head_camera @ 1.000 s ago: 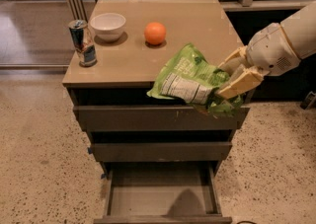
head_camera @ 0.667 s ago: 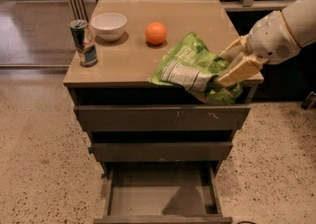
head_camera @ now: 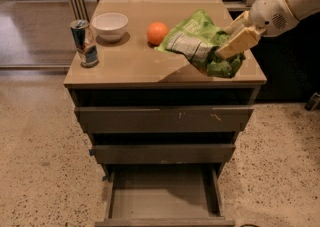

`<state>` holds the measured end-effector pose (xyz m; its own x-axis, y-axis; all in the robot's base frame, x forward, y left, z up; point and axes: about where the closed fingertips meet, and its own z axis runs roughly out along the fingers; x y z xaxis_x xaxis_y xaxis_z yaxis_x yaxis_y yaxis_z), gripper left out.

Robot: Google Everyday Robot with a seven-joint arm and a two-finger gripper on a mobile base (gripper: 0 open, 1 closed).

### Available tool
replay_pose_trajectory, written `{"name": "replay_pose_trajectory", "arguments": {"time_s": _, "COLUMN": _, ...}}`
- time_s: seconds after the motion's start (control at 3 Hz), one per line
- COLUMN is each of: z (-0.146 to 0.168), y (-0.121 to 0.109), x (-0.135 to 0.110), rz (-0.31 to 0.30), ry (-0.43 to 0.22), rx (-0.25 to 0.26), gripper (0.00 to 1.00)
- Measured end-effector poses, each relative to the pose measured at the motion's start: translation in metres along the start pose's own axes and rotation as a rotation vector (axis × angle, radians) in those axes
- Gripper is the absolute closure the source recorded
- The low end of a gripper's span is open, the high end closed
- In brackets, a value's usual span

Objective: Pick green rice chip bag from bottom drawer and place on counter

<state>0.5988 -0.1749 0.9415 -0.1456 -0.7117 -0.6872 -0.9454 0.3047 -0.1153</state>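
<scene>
I am pinching the crumpled light-green foil rice chip bag (head_camera: 192, 41) by its right end, my cream two-finger gripper (head_camera: 235, 46) clamping a fold over the glossy beige counter (head_camera: 125, 66), near the round orange fruit (head_camera: 157, 33). It is looking light, soft and slippery.

pincer (head_camera: 226, 42) gripping green rice chip bag (head_camera: 192, 41) moved off the counter (head_camera: 130, 66) front-right edge, now further back over its right side; bag tip now just beside orange (head_camera: 157, 33).

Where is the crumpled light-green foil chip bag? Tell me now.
In the camera view the bag is over the right side of the glossy beige counter, beside the orange, clamped in the gripper.
</scene>
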Motion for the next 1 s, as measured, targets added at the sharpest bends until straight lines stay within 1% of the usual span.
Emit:
{"name": "replay_pose_trajectory", "arguments": {"time_s": 0.33, "z": 0.009, "y": -0.026, "x": 0.005, "rz": 0.058, "ry": -0.017, "rx": 0.036, "gripper": 1.0}}
{"name": "replay_pose_trajectory", "arguments": {"time_s": 0.67, "z": 0.024, "y": -0.047, "x": 0.014, "rz": 0.107, "ry": -0.032, "rx": 0.061, "gripper": 1.0}}
{"name": "replay_pose_trajectory", "arguments": {"time_s": 1.0, "z": 0.039, "y": -0.06, "x": 0.021, "rz": 0.134, "ry": -0.04, "rx": 0.07, "gripper": 1.0}}
